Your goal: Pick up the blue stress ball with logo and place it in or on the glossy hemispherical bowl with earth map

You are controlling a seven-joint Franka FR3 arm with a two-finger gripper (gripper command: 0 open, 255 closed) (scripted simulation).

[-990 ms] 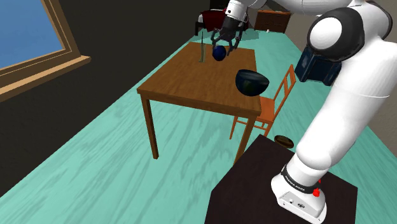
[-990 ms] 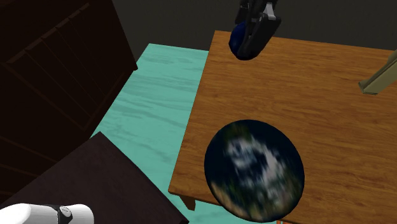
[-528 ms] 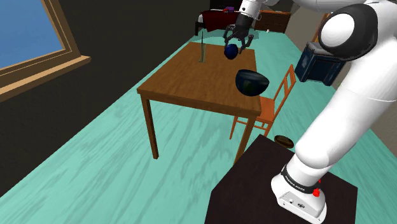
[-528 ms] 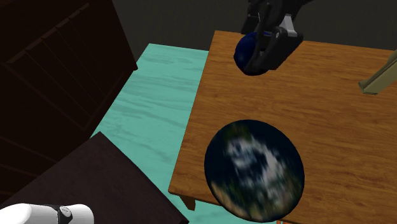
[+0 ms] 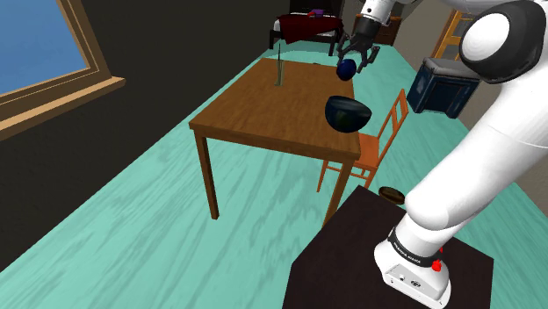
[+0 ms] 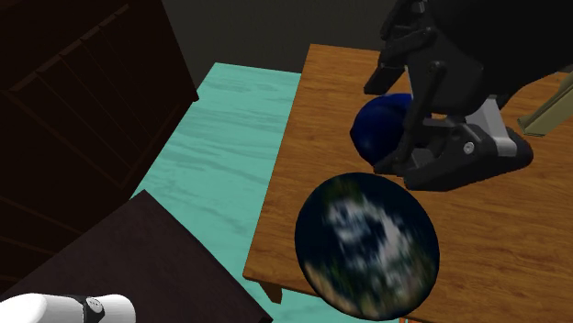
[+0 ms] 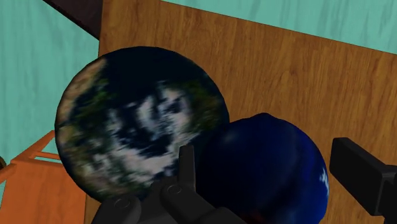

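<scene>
Item, one black gripper [image 6: 397,138], two fingers, jaws clamped on either side of one dark blue ball [image 6: 382,125]. The ball is held in the air above the table [image 5: 263,110], near the bowl but higher, and by the wrist view not yet squarely over it. Item, one round bowl [image 7: 137,130], painted with an earth map of cloud white and green on dark blue, sitting close to the table's edge on the chair side. Item, one wooden table; one orange chair [image 5: 376,147] drawn up beside it; one thin upright stalk [image 5: 279,70] standing at the table's far end; one dark stand [image 5: 351,259] carrying the one white arm. Hazards, as I judge them from here: let go too early and the ball lands on bare wood beside the bowl and rolls off the nearby edge. Let go from too high and it may bounce out off the glossy surface. Come down carelessly and a finger could strike the rim and push the bowl over the edge, since it sits so near it.
</scene>
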